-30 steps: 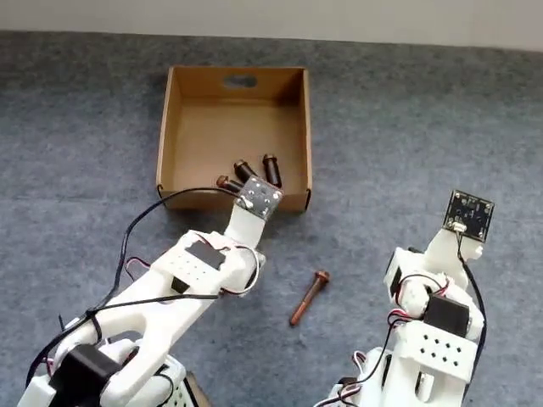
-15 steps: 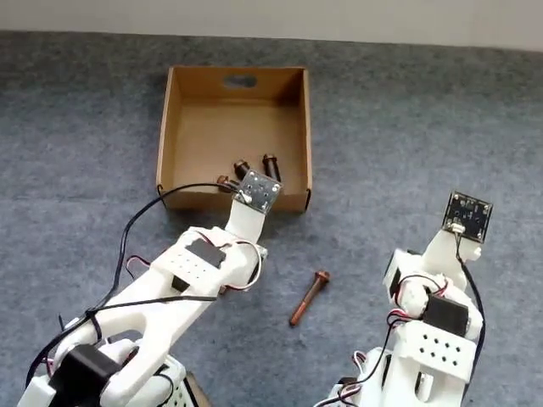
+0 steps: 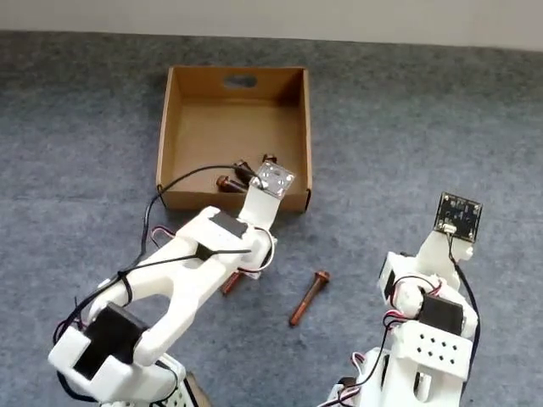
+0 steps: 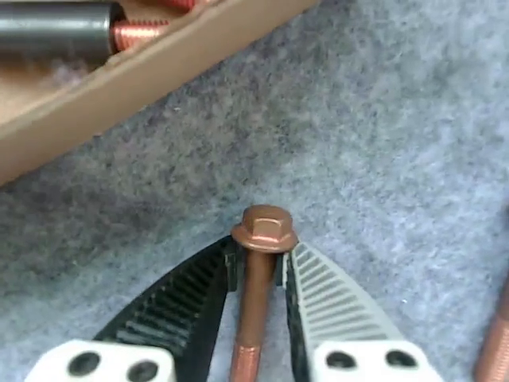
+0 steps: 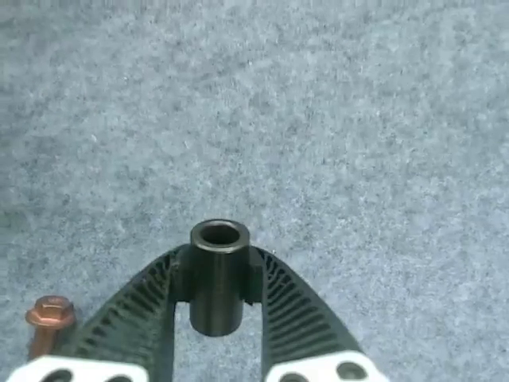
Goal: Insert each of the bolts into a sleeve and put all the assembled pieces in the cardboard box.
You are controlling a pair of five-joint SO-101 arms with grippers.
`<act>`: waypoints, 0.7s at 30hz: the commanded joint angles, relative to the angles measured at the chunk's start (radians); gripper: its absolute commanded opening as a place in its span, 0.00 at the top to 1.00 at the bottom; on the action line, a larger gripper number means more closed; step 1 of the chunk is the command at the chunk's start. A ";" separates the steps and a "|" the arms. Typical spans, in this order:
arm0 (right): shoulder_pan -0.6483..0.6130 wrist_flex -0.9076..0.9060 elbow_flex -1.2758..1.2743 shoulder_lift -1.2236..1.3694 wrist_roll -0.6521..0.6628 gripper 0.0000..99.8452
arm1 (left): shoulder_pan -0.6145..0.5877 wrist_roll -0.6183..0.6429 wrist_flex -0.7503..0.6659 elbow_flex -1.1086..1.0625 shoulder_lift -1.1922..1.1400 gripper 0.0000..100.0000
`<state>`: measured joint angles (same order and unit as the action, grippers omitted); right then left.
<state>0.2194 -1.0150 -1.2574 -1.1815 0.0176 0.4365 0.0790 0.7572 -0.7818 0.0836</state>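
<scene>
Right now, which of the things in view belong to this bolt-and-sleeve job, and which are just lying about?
Part of the job:
- gripped bolt, in the left hand
- black sleeve, in the right hand
- loose bolt on the carpet
- cardboard box
- assembled pieces inside it

Not part of it:
- grey carpet, just the surface underneath

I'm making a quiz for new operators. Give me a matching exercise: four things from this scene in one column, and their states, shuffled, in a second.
Column one
1. left gripper
2. right gripper
3. cardboard box
4. loose bolt

Column two
A. lies free on the carpet
B. shut on a black sleeve
C. holds assembled pieces by its near wall
D. shut on a copper bolt

Pairs: 1-D, 2-B, 3-C, 4-A.
</scene>
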 commanded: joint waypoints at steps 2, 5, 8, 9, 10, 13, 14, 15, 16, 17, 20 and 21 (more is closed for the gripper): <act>-0.012 0.019 0.008 -0.016 -0.009 0.99 | 0.008 0.006 0.005 0.039 -0.002 0.95; -0.025 0.019 0.013 -0.016 -0.009 0.99 | 0.008 0.005 0.005 0.039 -0.002 0.98; -0.093 0.019 0.015 -0.018 -0.009 0.99 | 0.008 0.005 0.009 0.035 -0.001 0.99; -0.122 0.021 0.016 -0.018 -0.009 0.99 | 0.008 0.005 0.026 0.038 -0.001 0.99; -0.151 0.021 0.027 -0.018 -0.009 0.99 | 0.008 0.005 0.051 0.042 0.002 0.99; -0.237 0.021 0.073 -0.018 -0.009 0.99 | 0.004 0.005 0.146 0.062 0.065 0.99; -0.260 0.021 0.090 -0.018 -0.009 0.99 | 0.001 0.005 0.172 0.062 0.102 0.99; -0.289 0.021 0.104 -0.018 -0.009 0.99 | -0.001 0.005 0.195 0.061 0.145 0.99; -0.320 0.021 0.116 -0.018 -0.009 0.99 | -0.004 0.005 0.215 0.056 0.194 0.99; -0.357 0.021 0.122 -0.018 -0.005 0.99 | -0.012 0.005 0.235 0.053 0.243 0.99; -0.460 0.027 0.127 -0.018 -0.003 0.99 | -0.028 0.005 0.284 0.054 0.389 0.99; -0.489 0.047 0.120 -0.018 -0.003 0.99 | -0.036 0.005 0.301 0.054 0.435 0.99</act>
<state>-0.1826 -1.0104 -1.1884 -1.1815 0.0176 0.4289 0.0806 1.0134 -0.7587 0.3629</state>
